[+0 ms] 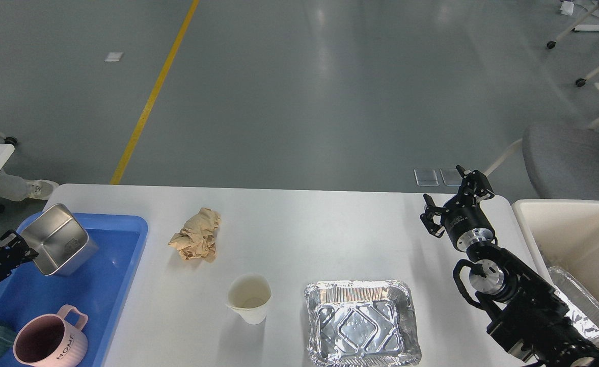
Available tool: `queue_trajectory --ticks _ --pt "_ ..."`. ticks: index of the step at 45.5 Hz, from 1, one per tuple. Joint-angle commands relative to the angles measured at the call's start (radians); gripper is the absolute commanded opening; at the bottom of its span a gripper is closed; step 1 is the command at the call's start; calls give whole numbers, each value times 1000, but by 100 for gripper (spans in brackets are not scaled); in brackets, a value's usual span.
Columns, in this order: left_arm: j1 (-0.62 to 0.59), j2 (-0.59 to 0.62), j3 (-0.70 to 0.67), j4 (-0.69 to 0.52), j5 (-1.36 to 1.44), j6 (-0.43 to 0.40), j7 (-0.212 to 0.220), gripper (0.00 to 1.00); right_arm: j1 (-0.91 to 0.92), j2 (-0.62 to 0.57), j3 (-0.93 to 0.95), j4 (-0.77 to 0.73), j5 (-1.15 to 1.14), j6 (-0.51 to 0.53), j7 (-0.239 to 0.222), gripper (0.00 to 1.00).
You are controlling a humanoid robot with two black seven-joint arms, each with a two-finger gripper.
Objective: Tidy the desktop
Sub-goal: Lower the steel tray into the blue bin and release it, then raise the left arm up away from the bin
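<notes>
L gripper (24, 251) is clamped on the tin (59, 246), low over the tray (126, 224) to drop it; R gripper (456, 196), fingers apart, waits over bare table.

Black arms (523, 306) — silver joint rings

White desktop (304, 224) with crumpled brown paper (196, 241), paper cup (249, 297), foil tray (362, 322), left gripper (17, 250) gripping steel container (59, 247) over blue tray (101, 285), right gripper (456, 203) open above desktop
</notes>
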Motion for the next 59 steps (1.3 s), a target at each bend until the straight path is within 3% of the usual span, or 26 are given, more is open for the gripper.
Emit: queue_trajectory --ticks 1,11,21,35,37,38,40,47,59 --pt "0 -51 4 57 8 14 2 2 -1 -2 0 0 0 0 0 100" --pt "-1 -104 52 99 -1 97 1 4 -2 -2 0 0 0 0 0 100" --pt "-3 -118 52 99 -1 105 -2 15 -8 -2 0 0 0 0 0 100" --pt "-18 -106 30 83 -27 94 -30 61 -6 -2 0 0 0 0 0 100" --pt "-20 -101 30 83 -47 94 -45 71 -6 -2 0 0 0 0 0 100" --pt "-21 -98 29 83 -79 94 -76 85 -6 -2 0 -2 0 0 0 100" --pt "-26 -92 26 83 -107 89 -108 91 -6 -2 0 0 0 0 2 100" --pt "-50 -45 15 11 -134 65 -186 96 -8 -2 0 0 0 0 2 100" --pt "-173 -49 -73 -245 -147 28 -165 96 -3 -2 0 -2 0 0 2 100"
